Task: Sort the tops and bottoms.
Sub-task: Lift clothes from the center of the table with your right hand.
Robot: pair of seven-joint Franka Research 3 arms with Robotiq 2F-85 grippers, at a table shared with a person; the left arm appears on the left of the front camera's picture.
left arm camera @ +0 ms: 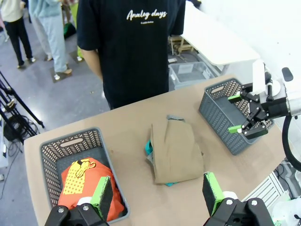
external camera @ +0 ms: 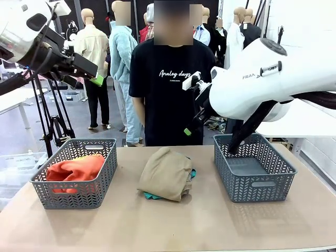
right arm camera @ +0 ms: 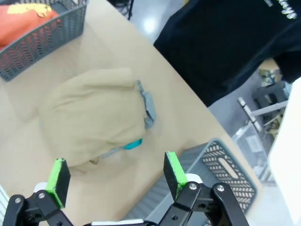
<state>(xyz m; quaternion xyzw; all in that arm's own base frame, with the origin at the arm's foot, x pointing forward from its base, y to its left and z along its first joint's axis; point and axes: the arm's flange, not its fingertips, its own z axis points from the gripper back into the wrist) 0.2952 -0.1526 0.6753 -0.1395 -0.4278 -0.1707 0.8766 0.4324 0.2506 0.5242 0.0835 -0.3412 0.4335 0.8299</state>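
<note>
t-shirt [external camera: 165, 173], tan, soft, loosely folded

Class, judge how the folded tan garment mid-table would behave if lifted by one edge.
Probably floppy: the tan garment lies in soft rounded folds, so it would likely unfold and droop. Lifting might also drag the teal cloth peeking from beneath it.

The near strip of the brown tabletop [external camera: 210, 226] is left free; its middle is blocked by a folded tan cloth garment [external camera: 165, 173].
</note>
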